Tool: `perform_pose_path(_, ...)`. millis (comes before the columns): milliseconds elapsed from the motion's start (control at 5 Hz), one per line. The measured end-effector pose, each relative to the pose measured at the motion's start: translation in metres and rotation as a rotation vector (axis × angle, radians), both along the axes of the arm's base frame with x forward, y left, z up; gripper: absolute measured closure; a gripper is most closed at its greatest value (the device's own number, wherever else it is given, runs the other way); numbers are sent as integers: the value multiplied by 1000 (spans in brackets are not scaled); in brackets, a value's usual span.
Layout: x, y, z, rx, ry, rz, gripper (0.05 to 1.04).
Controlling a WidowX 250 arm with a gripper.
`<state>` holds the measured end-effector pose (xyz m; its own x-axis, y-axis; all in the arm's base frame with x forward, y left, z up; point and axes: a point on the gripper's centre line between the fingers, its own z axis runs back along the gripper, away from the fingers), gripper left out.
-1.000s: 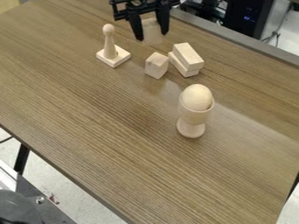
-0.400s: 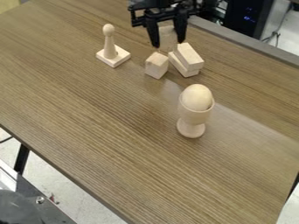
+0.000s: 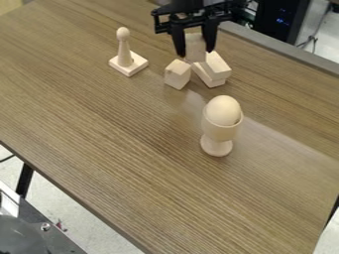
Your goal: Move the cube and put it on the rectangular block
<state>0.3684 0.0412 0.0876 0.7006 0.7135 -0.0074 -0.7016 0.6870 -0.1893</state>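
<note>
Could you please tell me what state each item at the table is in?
Gripper, closed on the held block
Held block, gripped
Small block, ungripped
Rectangular blocks, stacked
Egg, seated in the cup
Cup, upright
Peg, upright on its square base

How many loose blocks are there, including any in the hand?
4: the held block in the hand, a lone block on the table, and an upper block stacked on a lower block.
</note>
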Motion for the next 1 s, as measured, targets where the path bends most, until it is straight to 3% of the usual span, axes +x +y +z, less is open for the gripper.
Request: perform_pose_path(1000,6,-9,-4,26,-17,-19,520)
